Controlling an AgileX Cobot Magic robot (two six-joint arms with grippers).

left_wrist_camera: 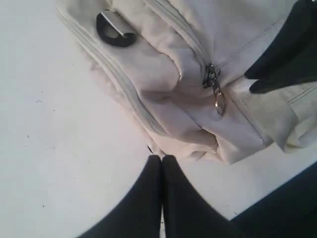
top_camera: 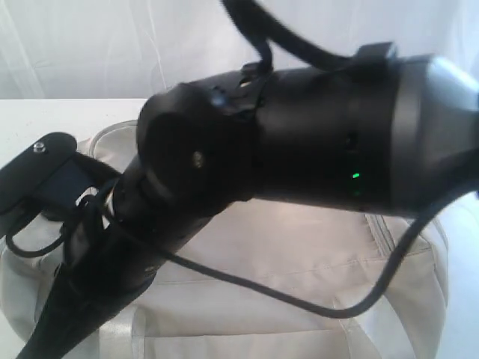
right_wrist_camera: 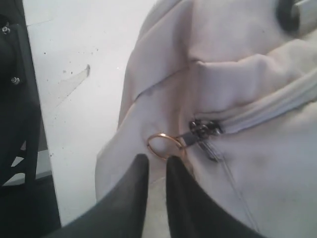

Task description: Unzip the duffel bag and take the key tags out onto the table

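Observation:
The cream duffel bag (top_camera: 299, 254) lies zipped on the white table (left_wrist_camera: 59, 148). Its grey zipper (right_wrist_camera: 257, 116) is closed, and the slider carries a metal ring pull (right_wrist_camera: 163, 145). My right gripper (right_wrist_camera: 157, 159) is open by a narrow gap, its tips just short of the ring and touching nothing. The same ring pull (left_wrist_camera: 220, 103) shows in the left wrist view, with the right gripper's dark fingers (left_wrist_camera: 287, 54) close beside it. My left gripper (left_wrist_camera: 162, 158) is shut, its tips at the bag's end corner, with no fabric visibly between them. The key tags are hidden.
The right arm (top_camera: 314, 134) fills most of the exterior view and hides the bag's top. It also (top_camera: 97, 284) crosses the lower left. A black strap ring (left_wrist_camera: 115, 30) sits on the bag's end. A dark frame (right_wrist_camera: 15, 99) stands beyond the table edge.

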